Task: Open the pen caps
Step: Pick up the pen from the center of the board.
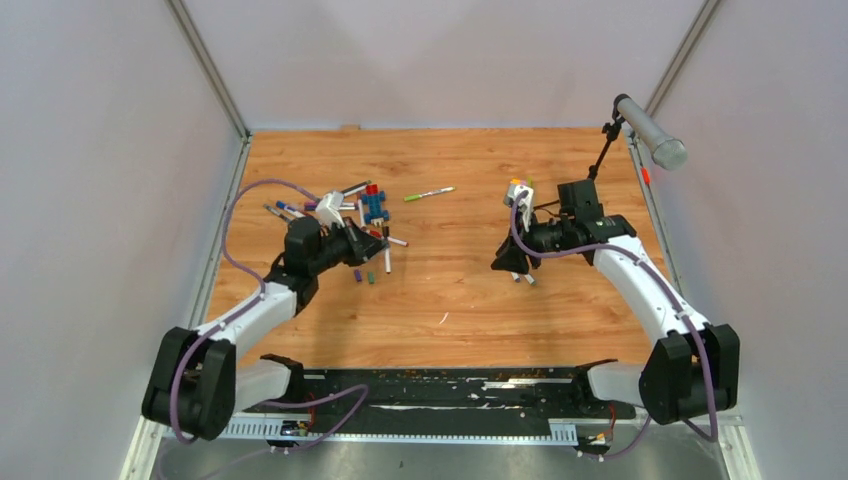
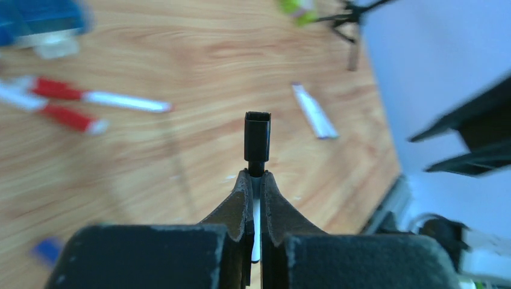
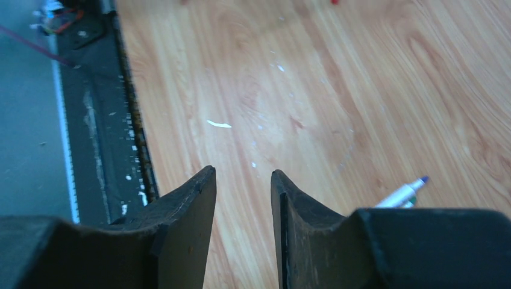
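Top view: the left gripper (image 1: 372,243) sits at the edge of the pens (image 1: 288,210) scattered over the left half of the table (image 1: 450,300), with two loose caps (image 1: 358,274) just beside it; the right gripper (image 1: 512,262) hovers well apart, mid-table.

Left wrist view: the left claw is clamped on a white barrel; the black-capped pen (image 2: 257,137) pokes out past the fingertips with its cap on; red-capped pens (image 2: 57,89) lie beyond.

Right wrist view: the right gripper (image 3: 243,180) stands parted over bare wood and holds nothing; a blue-tipped pen (image 3: 402,194) lies beside it.

The likely risk is the thin barrel; an off-axis pull on the cap could twist the pen or slide it out, and a misaligned approach could knock it.

No brand, label or writing can be read in any view.
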### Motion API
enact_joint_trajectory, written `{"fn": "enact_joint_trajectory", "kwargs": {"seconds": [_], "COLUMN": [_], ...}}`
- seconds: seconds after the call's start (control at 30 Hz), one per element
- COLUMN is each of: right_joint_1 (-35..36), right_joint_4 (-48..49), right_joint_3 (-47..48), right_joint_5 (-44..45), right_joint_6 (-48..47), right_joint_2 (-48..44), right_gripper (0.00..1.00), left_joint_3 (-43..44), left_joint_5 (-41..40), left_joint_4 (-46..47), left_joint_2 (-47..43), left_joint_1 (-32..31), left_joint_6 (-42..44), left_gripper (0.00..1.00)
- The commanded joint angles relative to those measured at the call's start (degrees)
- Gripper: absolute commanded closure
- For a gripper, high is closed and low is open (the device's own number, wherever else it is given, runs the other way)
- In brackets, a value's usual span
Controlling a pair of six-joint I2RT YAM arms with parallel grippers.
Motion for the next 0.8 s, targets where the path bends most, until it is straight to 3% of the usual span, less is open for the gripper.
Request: {"fn": "enact_joint_trajectory", "kwargs": {"seconds": [0.0,0.2,0.4,0.5,0.77], "right_joint_1": [0.0,0.0,0.2,1.1,3.5], "right_joint_4": [0.0,1.6,16.9,22.4,23.0], "right_joint_3": [-2.6,-4.9,-9.3,-10.9,-10.7], "right_joint_5": [-17.2,-26.6,-31.2,-30.9,-25.8], "right_joint_6": [-4.0,-2.4,17.3,22.8,24.4], "right_joint_2": [-3.1,-4.6,-4.4,-4.2,-2.1], "right_gripper": [0.59,0.45,0.37,0.37,0.37], "left_joint_3": [-4.3,-8.3,-6.3,-4.8,-1.0], "left_joint_5": [-1.6,-13.7,-19.3,-20.7,-22.9], "left_joint_4": [28.9,44.4,53.6,58.6,63.5], "left_joint_2": [-6.0,-4.0,3.6,8.2,16.7], "left_joint_1": [-8.9,-20.7,-28.2,-30.8,-36.5], "left_joint_6": [-12.3,-17.1,-16.6,-17.3,-17.3], "left_gripper": [1.0,1.0,1.0,1.0,1.0]}}
